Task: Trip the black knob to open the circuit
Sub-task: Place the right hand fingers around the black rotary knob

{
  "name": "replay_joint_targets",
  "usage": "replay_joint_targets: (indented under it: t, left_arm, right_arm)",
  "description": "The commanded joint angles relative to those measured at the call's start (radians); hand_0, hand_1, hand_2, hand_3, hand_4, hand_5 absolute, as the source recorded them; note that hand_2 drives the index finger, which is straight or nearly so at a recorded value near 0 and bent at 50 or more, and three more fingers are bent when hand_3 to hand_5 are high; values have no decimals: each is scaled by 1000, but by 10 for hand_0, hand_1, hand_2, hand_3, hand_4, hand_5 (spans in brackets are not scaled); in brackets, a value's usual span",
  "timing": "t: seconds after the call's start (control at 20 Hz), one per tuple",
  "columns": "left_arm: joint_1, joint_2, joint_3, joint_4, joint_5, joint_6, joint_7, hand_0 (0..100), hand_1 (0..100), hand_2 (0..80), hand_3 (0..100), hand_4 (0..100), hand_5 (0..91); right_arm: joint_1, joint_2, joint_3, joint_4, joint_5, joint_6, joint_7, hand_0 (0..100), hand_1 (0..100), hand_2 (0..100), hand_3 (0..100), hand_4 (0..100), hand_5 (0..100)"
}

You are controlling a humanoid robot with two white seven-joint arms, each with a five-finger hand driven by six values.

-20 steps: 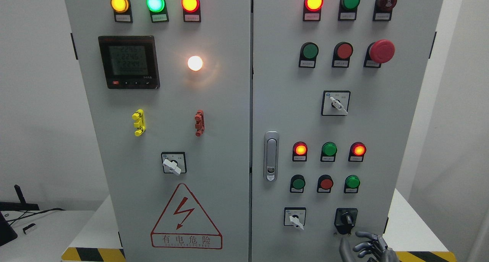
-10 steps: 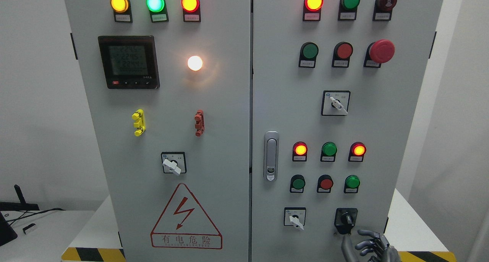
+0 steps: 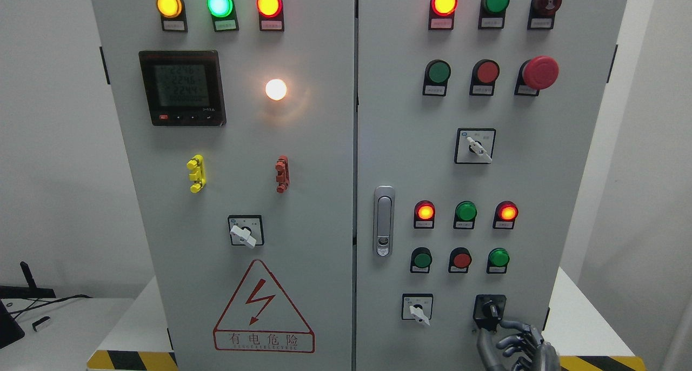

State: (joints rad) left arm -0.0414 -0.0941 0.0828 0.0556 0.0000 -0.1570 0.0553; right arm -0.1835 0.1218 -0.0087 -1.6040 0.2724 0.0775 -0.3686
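The black knob (image 3: 490,309) sits on a black square plate at the lower right of the grey cabinet's right door (image 3: 540,198). Its handle points up and slightly left. My right hand (image 3: 512,345) comes up from the bottom edge just below the knob, dark metal fingers spread and holding nothing. The thumb rises at the left under the plate's lower left corner, and the top finger reaches the plate's lower right corner. No left hand shows.
A white selector switch (image 3: 417,309) stands left of the knob. Above are rows of red and green buttons and lit lamps, a door latch (image 3: 383,221) and a red mushroom stop button (image 3: 539,72). White table (image 3: 578,317) edges flank the cabinet.
My right hand has barely moved, keeping its fingertips near the lower edge of the black knob's plate. The knob has not turned.
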Motion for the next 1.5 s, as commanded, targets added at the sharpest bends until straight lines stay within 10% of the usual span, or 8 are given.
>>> replay_joint_targets:
  t: [0.0, 1.45]
  left_arm:
    - [0, 1, 0, 0, -31, 0, 0, 120, 389, 0, 0, 0, 0]
    - [0, 0, 0, 1, -31, 0, 0, 120, 389, 0, 0, 0, 0]
  right_arm:
    - [-7, 6, -16, 10, 1, 1, 5, 251, 748, 468, 748, 805, 957]
    - [-30, 6, -17, 35, -1, 2, 5, 282, 704, 499, 765, 817, 960]
